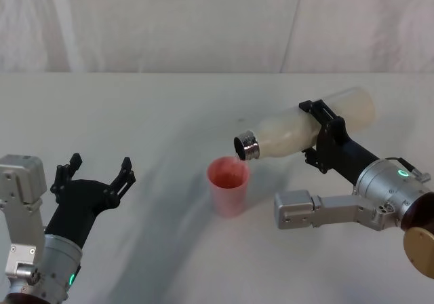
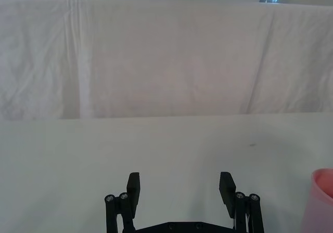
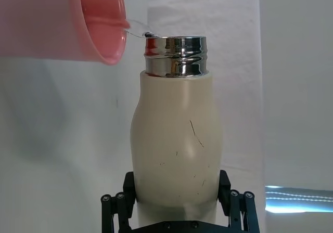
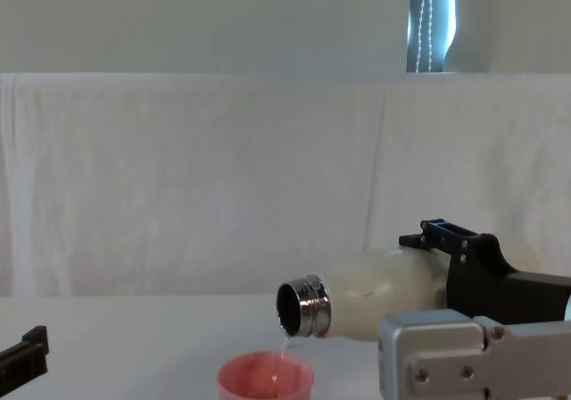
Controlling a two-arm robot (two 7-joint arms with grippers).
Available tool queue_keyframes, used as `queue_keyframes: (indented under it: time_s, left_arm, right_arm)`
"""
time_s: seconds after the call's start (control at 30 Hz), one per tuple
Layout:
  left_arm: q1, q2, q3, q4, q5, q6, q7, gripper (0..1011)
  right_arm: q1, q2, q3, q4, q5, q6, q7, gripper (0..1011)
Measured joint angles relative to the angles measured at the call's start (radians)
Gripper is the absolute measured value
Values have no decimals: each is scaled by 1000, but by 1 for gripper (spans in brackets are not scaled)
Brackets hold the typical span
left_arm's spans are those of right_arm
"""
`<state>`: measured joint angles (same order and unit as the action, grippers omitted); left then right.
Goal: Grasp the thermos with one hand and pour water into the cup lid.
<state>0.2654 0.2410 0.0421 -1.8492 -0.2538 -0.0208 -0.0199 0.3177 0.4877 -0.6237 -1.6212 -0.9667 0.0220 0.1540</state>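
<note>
Am holding thermos (image 1: 298,129) with right gripper (image 1: 323,136) around mid-body, tilting steel neck above cup lid (image 1: 228,185); water trickling. Smooth body probably slippery, heavy. Left gripper (image 1: 95,173) idling wide-spread.

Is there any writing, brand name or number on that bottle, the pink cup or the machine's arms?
None that can be read.
The bottle: plain cream, a few dark scratches, no lettering.
The pink cup: plain, no print.
The right pincer holding the bottle and the open left pincer: screws and green lights on the arms, no labels.
</note>
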Motion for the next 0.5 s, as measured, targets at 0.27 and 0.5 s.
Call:
queue_keyframes:
  time_s: [0.27,0.5]
  left_arm:
    - [0,0,0,0,0,0,0,1001]
    - [0,0,0,0,0,0,0,1001]
  right_arm:
    - [-22,-11,13,-3,42,-15,-13,951]
    - [-38,-19,24,-7,65,-23,-21,951]
